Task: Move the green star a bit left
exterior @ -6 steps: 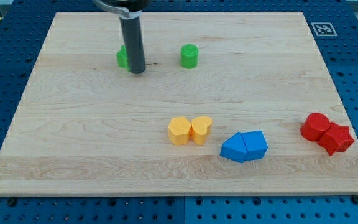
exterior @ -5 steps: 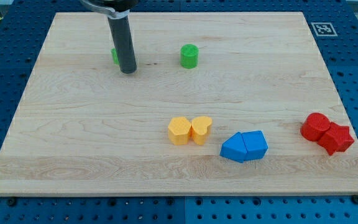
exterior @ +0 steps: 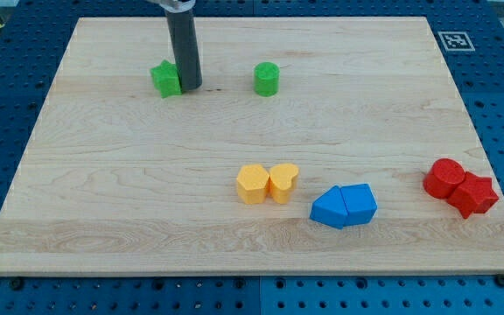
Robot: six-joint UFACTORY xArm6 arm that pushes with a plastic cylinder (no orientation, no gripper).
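You see the green star (exterior: 165, 80) in the upper left of the frame, its pointing unclear, with my tip (exterior: 188, 87) touching its right side. No jaws show here. Bare bench (exterior: 103, 175) lies to its left, up to the edge.

My tip (exterior: 188, 87) rests on the board, the dark rod standing upright above it

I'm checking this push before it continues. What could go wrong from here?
My tip sits against the right side of the green star, slightly toward the view's top. An off-centre push could spin the star or let it slip past the rod. Pushing too long would overshoot "a bit left", toward the board's left edge.
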